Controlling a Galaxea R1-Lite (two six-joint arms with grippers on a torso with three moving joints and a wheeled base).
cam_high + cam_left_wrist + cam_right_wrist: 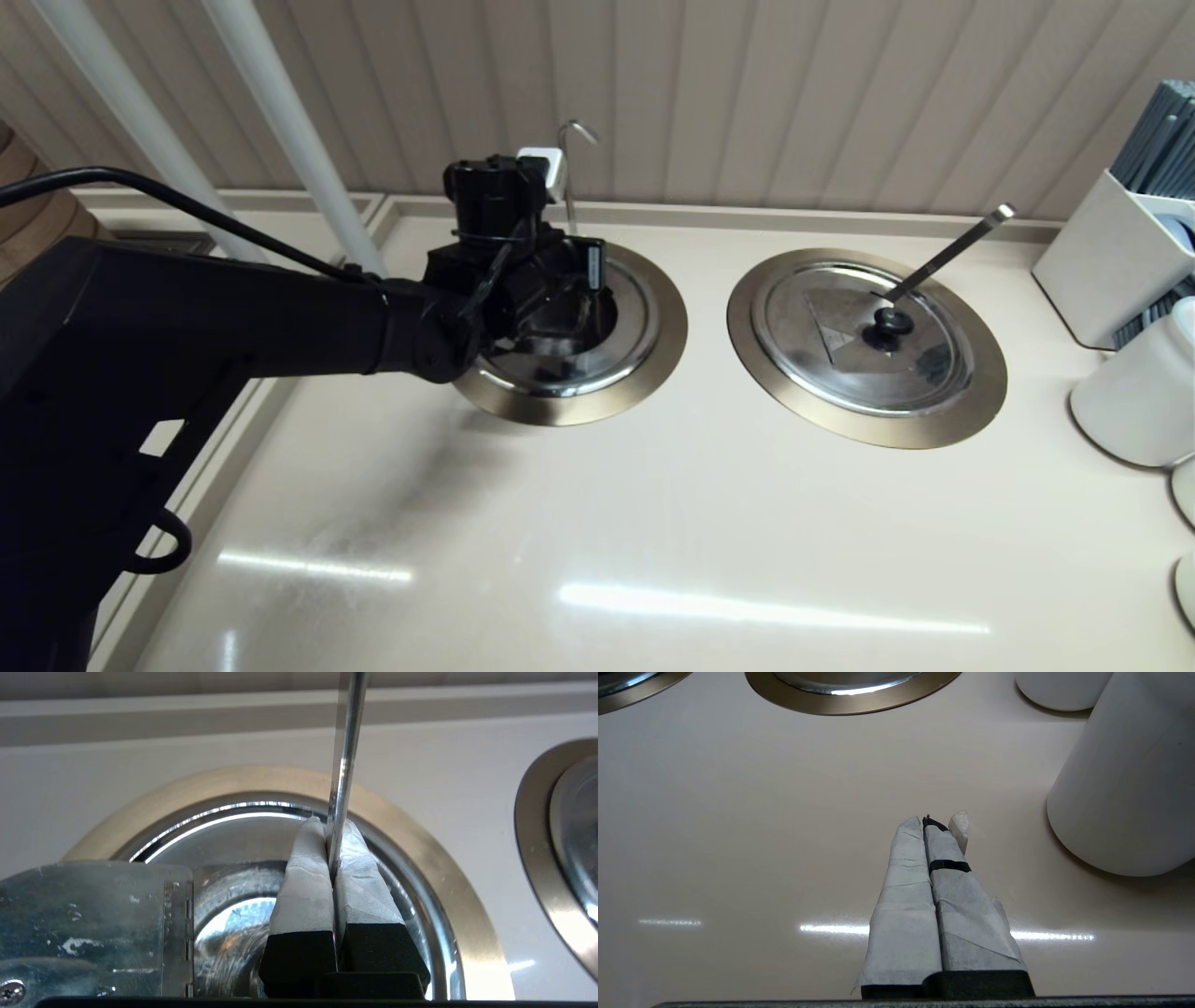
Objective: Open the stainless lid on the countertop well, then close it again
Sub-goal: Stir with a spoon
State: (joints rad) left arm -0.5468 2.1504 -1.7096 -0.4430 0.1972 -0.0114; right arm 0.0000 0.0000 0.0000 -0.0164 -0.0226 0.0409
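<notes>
The left gripper (332, 826) is hovering over the lid (627, 322), which is lying directly beneath its jaws; these are clenching nothing but the ladle handle (345, 756).

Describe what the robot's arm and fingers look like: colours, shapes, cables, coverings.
The left arm is matte black and boxy, with a black cable running along it. Both grippers' fingers are long tapered wedges wrapped in grey-white tape over black bases; one right finger has a black band.

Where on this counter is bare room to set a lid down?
The widest bare stretch of countertop lies in front of both wells. A narrower strip separates the well under the left gripper from the twin well. It is crowded at the right edge, beside the white containers.
</notes>
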